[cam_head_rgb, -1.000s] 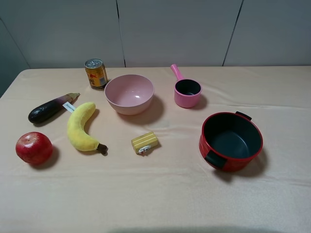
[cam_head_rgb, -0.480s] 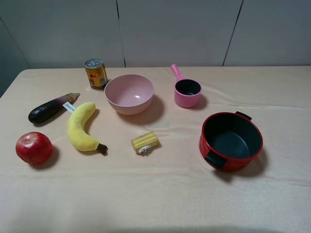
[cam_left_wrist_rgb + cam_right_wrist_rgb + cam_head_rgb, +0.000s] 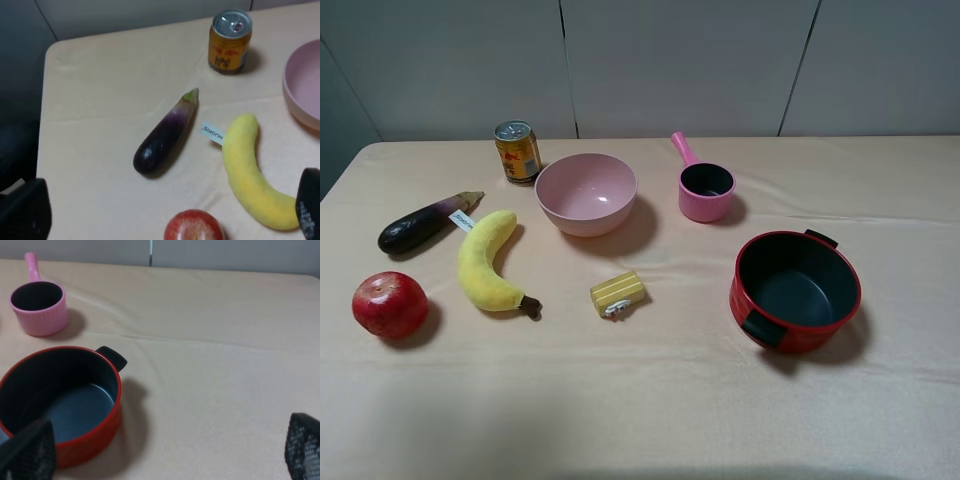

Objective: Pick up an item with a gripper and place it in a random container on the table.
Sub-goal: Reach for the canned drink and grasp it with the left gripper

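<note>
Can (image 3: 518,151), a short orange-yellow cylinder with a shiny silver pull-tab top and red label marks, stands upright near the far edge of the surface (image 3: 650,400). It is well ahead of the left gripper (image 3: 167,212) and untouched. That gripper is spread wide, its two black fingers (image 3: 25,210) far apart with nothing clamped between them.

Closest ahead of it, about in line with the gap, sits a round, glossy red apple (image 3: 389,304). Beyond the apple lies a smooth dark purple eggplant (image 3: 420,224), its green-tipped stem pointing toward the can. A curved, matte yellow banana (image 3: 486,260) lies beside the eggplant, with a small white label (image 3: 212,133) between the two.

Further along is a round pink bowl (image 3: 570,215), smooth and plain, just beside the can. A small yellow ridged block (image 3: 618,293) lies apart from it, on the near side. A little pink saucepan (image 3: 705,205) with a long handle and a dark inside stands well ahead of the right gripper (image 3: 165,447).

The round red pot (image 3: 790,330), dark inside with two black side handles (image 3: 761,329), sits just ahead of the right gripper, toward one finger. This gripper is also spread wide and holds nothing. Beige-peach cloth, lightly creased, covers the whole surface.
</note>
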`<action>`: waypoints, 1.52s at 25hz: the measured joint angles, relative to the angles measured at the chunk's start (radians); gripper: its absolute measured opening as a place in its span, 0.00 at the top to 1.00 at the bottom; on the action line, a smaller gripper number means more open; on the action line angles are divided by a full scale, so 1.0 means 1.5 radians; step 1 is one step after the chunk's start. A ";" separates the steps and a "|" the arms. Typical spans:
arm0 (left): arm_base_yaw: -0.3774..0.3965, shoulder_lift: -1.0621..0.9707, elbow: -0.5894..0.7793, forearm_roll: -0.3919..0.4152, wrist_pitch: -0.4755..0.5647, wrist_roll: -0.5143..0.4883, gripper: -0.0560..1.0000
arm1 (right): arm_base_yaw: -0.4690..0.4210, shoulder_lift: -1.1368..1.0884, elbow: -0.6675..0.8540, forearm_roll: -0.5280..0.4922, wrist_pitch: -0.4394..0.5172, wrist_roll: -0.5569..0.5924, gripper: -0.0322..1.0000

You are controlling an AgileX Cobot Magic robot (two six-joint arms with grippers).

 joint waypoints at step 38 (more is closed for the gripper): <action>0.000 0.468 -0.155 -0.001 -0.322 0.025 0.01 | 0.000 0.000 0.000 0.000 0.000 0.000 0.30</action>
